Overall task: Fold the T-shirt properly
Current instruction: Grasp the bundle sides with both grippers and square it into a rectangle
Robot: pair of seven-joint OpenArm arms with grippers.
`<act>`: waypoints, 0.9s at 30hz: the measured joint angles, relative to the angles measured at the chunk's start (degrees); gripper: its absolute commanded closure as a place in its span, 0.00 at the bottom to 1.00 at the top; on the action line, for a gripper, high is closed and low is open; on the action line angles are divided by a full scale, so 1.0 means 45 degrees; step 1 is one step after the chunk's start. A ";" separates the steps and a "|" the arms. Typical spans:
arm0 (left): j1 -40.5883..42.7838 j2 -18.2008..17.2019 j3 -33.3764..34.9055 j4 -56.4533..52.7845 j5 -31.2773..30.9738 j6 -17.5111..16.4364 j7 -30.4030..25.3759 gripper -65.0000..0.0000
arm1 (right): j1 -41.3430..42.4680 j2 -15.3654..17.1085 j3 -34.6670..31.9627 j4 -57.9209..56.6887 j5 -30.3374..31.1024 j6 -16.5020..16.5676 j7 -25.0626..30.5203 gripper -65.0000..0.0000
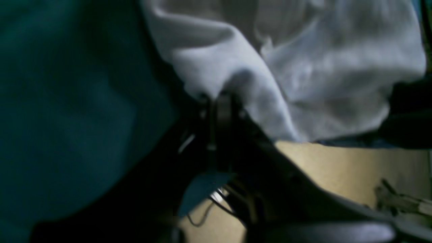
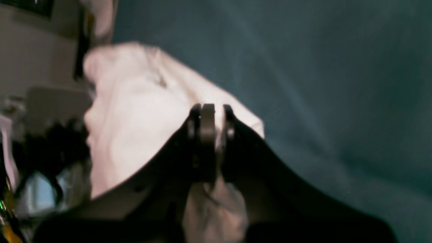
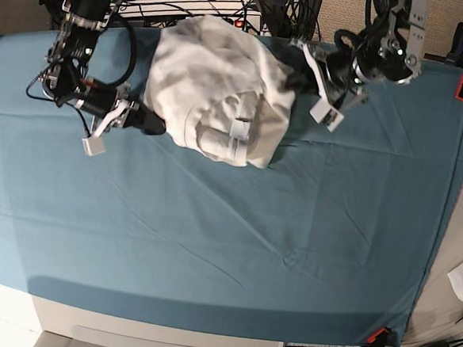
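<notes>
The T-shirt (image 3: 217, 93) lay bunched at the far middle of the sheet (image 3: 211, 243), a crumpled white mound rather than a flat garment. Its long axis ran on a slant in the base view, from the far edge of the table down toward the near right, where a rounded fold with a ribbed band (image 3: 236, 130) pointed at the camera. Which end was neck and which was hem could not be told for sure.

The right gripper (image 2: 212, 116) sat at the shirt's left edge in the base view. In its wrist view the jaws stood narrow, nearly together, with white cloth pinched between them and a wad of it hanging below the fingers (image 2: 206, 135) — a grip on the shirt.

The left gripper (image 1: 219, 101) reached in at the shirt's opposite, far-right edge. Its wrist view was dark and blurred; the dark fingertips met a peaked fold of the cloth, drawn close together, and the fabric seemed to rise to a point there, so it looked like a pinch on the shirt, though the contact itself was hard to make out.

The shirt was soft, matte cotton, deeply creased, with heavy rounded folds. The sheet was a teal woven cloth — smooth, with a few long shallow wrinkles — spread across the whole table.
</notes>
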 measured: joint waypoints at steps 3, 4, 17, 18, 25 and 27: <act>-0.0593 0.0010 0.0015 -0.0466 -0.0019 -0.0005 -0.0092 1.00 | -0.0709 0.0000 0.0000 0.1404 0.0058 0.0097 -0.0024 1.00; -0.0826 0.0010 0.0019 -0.0622 -0.0005 -0.0010 -0.0097 1.00 | -0.0991 0.0010 0.0000 0.1817 0.0019 0.0102 -0.0019 1.00; -0.5377 0.0024 0.0685 -0.4187 -0.0087 -0.0010 -0.0209 1.00 | -0.3628 -0.0772 0.0005 0.3575 0.0049 0.0131 -0.0039 1.00; -0.5741 0.0019 0.0971 -0.4517 -0.0083 -0.0005 -0.0204 1.00 | -0.3623 -0.1001 0.0005 0.3575 0.0053 0.0136 -0.0039 1.00; -0.7276 0.0296 0.2691 -0.6256 0.0345 0.0000 -0.0379 1.00 | -0.3628 -0.2278 0.0005 0.3575 -0.0039 0.0131 -0.0044 1.00; -0.7412 0.0423 0.2798 -0.6397 0.0350 0.0000 -0.0374 1.00 | -0.3628 -0.2424 0.0005 0.3575 -0.0039 0.0131 -0.0083 1.00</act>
